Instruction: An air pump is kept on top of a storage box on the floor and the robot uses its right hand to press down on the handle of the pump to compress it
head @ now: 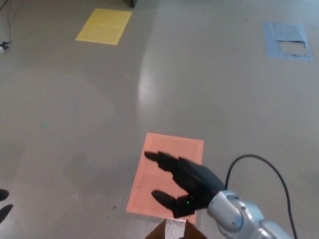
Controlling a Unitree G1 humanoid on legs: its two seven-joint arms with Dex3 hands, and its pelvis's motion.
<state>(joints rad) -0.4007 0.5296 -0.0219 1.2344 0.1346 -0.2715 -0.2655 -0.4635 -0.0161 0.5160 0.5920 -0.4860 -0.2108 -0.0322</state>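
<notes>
Head view, looking down at a grey floor (75,124) with a soft glare streak up the middle; right hand (187,186) in from the lower right, black, fingers (159,159) spread apart and pointing toward the picture's left, thumb (164,199) apart below them; nothing held, hand plainly open; a small green light shows near its base. Silver wrist and forearm (239,219) run off the bottom right corner; a black cable (259,162) loops up from behind the wrist and arcs down to the right edge.

The hand hangs over an orange rectangle (169,149) marked flat on the floor, covering part of its lower half. At the very bottom edge, just below the hand, two brown pointed corners (167,233), seemingly cardboard, poke into view; cannot tell whether they belong to the storage box. The pump and its handle do not show in this view; cannot place them.

Further up the floor: a yellow rectangle (103,26) at upper left; a blue patch (286,40) at upper right, torn in its middle; both well apart from the hand. Dark fingertips (4,206) show at the lower left edge, likely the left hand; too little visible to say open or closed. A thin cord (6,25) lies at the top left corner.
</notes>
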